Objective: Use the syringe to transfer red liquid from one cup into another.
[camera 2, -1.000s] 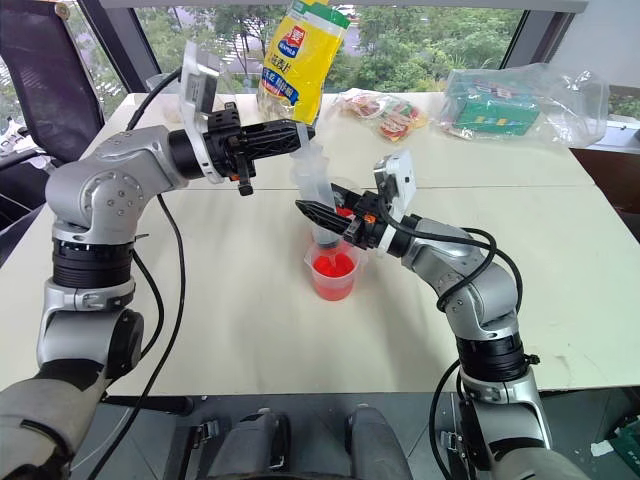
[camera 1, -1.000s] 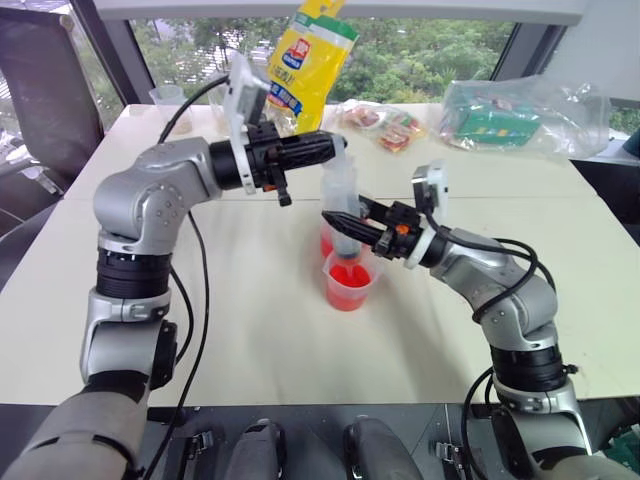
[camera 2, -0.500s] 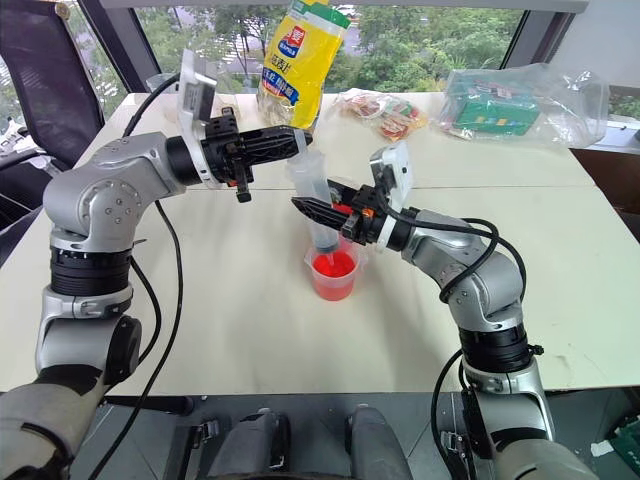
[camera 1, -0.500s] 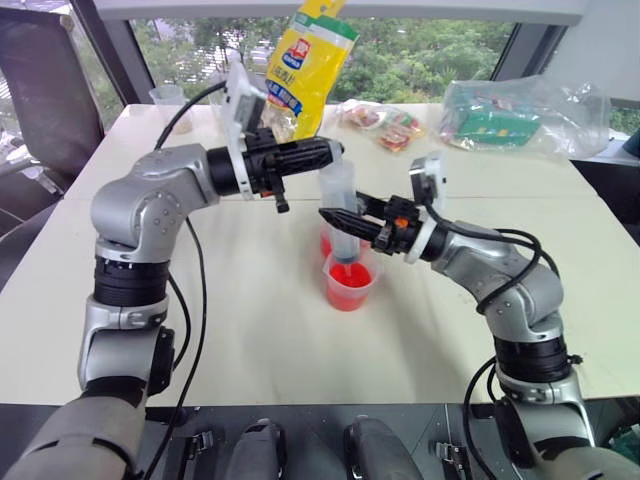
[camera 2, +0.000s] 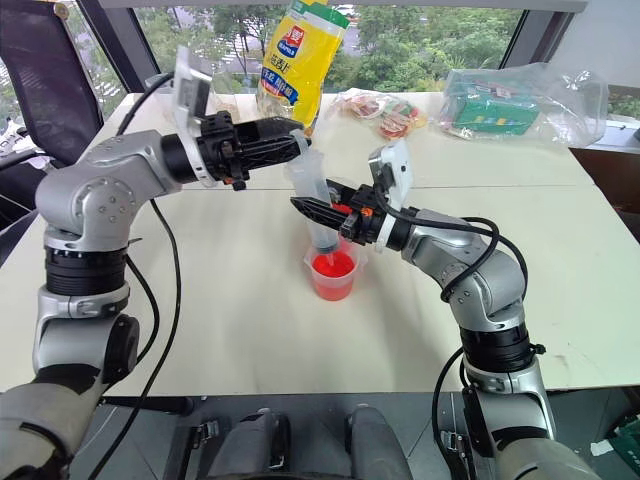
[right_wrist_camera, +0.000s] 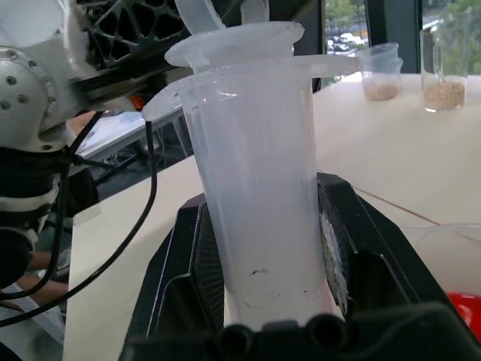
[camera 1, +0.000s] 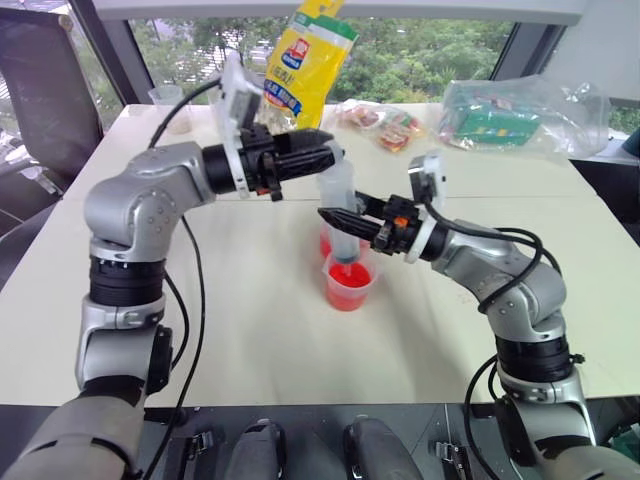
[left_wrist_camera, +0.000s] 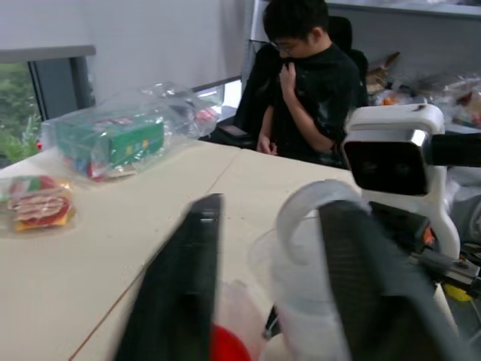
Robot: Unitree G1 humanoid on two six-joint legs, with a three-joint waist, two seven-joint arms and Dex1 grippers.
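The right gripper [camera 1: 335, 217] clamps the syringe [camera 1: 341, 215] upright, tip over the smaller cup [camera 1: 349, 283]; the left gripper [camera 1: 338, 158], fingers parted around the plunger top, should let go and back away, the plunger being already pushed in.

You've got one yellow bag [camera 2: 303, 52] w/ a blue label patch; print's too small to read. No other legible text, nos. or signs anywhere.
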